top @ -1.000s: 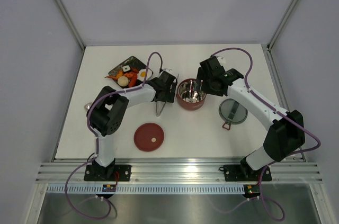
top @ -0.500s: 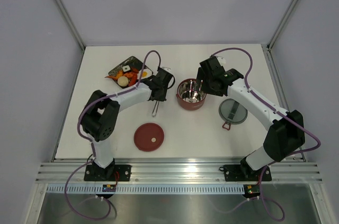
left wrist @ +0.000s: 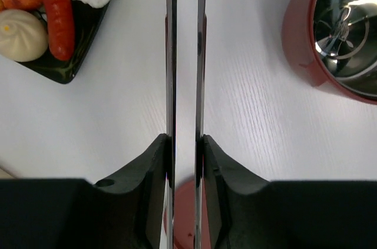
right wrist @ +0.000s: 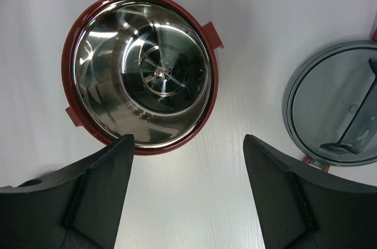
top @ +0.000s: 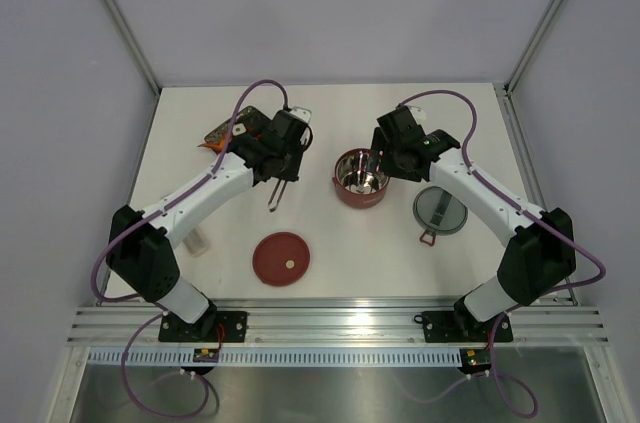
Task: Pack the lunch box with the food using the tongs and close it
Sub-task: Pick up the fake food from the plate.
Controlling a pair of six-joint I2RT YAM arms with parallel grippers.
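Left claw (left wrist: 184,140) is squeezing the tongs (left wrist: 171,55) left of the lunch box (right wrist: 213,33); right claw (right wrist: 187,138) is hovering above it, wide open.

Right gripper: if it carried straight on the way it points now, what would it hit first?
Most likely the lunch box: the open right gripper hangs above it, one finger over its rim, the other over bare table. Height above it is unclear.

The tongs (left wrist: 171,55) are between food (left wrist: 57,19) and lunch box (left wrist: 297,31).
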